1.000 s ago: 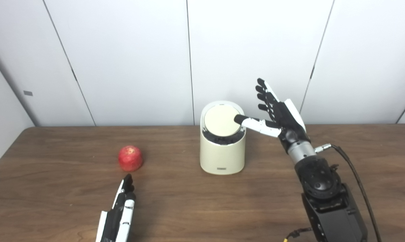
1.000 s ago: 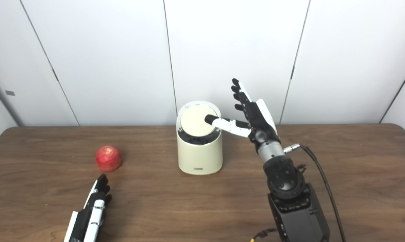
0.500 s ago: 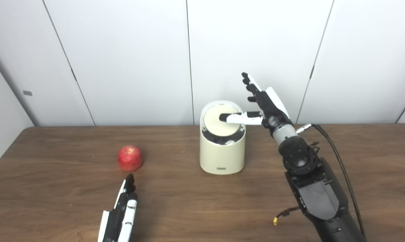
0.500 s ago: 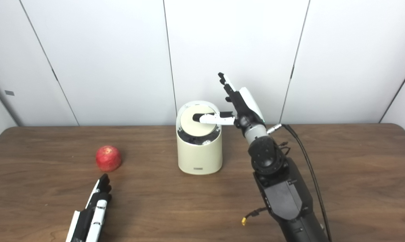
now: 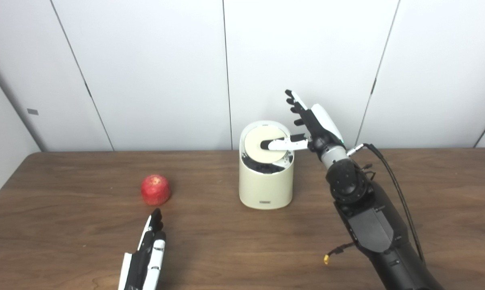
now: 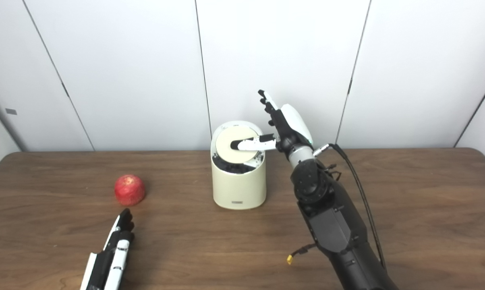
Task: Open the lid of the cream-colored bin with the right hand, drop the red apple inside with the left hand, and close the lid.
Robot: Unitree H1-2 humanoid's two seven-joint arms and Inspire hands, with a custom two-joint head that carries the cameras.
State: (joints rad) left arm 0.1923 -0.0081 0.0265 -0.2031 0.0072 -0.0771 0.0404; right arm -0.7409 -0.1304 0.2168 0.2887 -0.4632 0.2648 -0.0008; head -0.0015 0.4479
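A cream-colored bin (image 5: 266,186) stands at the middle of the table, its round lid (image 5: 258,147) shut, with a dark band showing along its front edge. My right hand (image 5: 311,125) is open beside the bin's right rim, fingers spread upward and its thumb laid across the lid's top. The red apple (image 5: 156,189) sits on the table to the left of the bin. My left hand (image 5: 144,257) hovers open near the front edge, its fingertips just short of the apple and not touching it.
The brown wooden table (image 5: 65,241) runs to a white panelled wall behind. A black cable (image 5: 395,189) loops from my right wrist along the forearm.
My right hand has moved left and forward over the bin, its thumb sliding from the lid's right edge onto its middle. The lid has not moved. Left hand and apple have not moved.
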